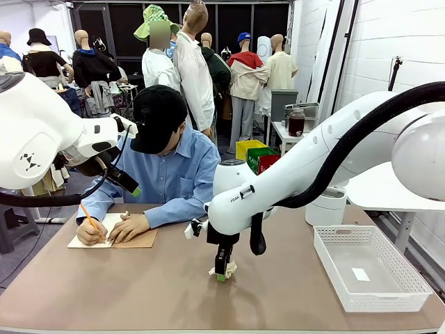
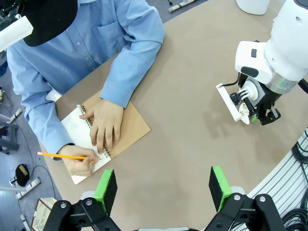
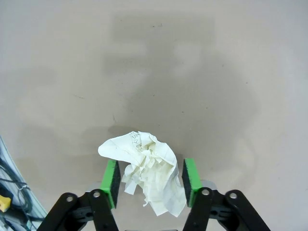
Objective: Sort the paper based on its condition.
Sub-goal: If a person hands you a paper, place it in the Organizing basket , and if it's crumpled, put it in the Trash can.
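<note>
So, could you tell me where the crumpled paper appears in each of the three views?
Front view: crumpled paper low centre, beneath the right gripper.
Left wrist view: crumpled paper mid-right, at that far gripper's fingertips.
Right wrist view: crumpled paper bottom centre, between the green pads.
Shared landmark: the right gripper, straddling the paper.

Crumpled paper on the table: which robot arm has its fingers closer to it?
The right. Its fingers sit on either side of the crumpled paper. The left arm's fingers hang open in the air, off toward the person's notebook.
</note>
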